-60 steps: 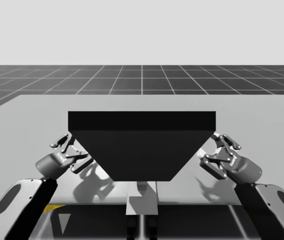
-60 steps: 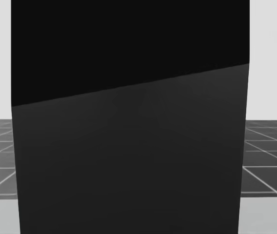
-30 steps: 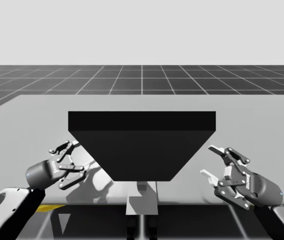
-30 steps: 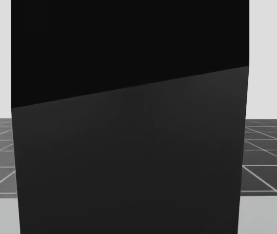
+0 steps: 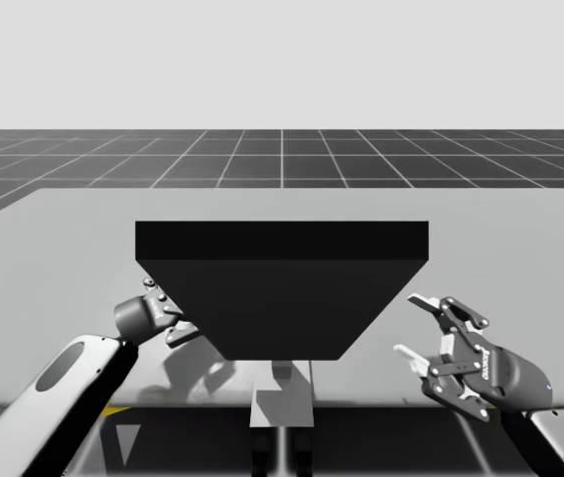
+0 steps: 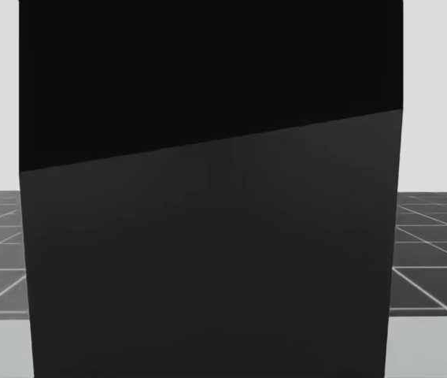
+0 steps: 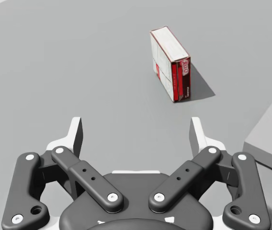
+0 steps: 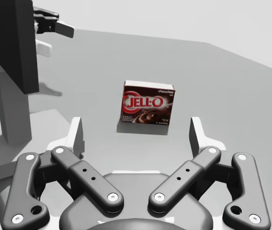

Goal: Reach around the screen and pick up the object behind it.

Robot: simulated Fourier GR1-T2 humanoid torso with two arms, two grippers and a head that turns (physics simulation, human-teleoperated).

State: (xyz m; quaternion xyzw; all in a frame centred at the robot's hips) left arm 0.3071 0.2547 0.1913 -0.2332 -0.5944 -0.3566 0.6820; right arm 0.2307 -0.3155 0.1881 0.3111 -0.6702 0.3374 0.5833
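Right gripper (image 8: 137, 134): fingers spread, nothing between them. One brown-fronted box (image 8: 148, 108) stands upright on the table (image 8: 212, 72) ahead of it, apart, front facing it. Left gripper (image 7: 137, 134): also spread, empty; same box ahead, off to one side. One dark screen (image 5: 282, 288) between the two grippers; the left possibly touches its edge.

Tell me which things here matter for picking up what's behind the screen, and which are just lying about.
Part of the job: screen; red-brown box behind it; left gripper and right gripper, both open.
Just there: table; grey stand under the screen.
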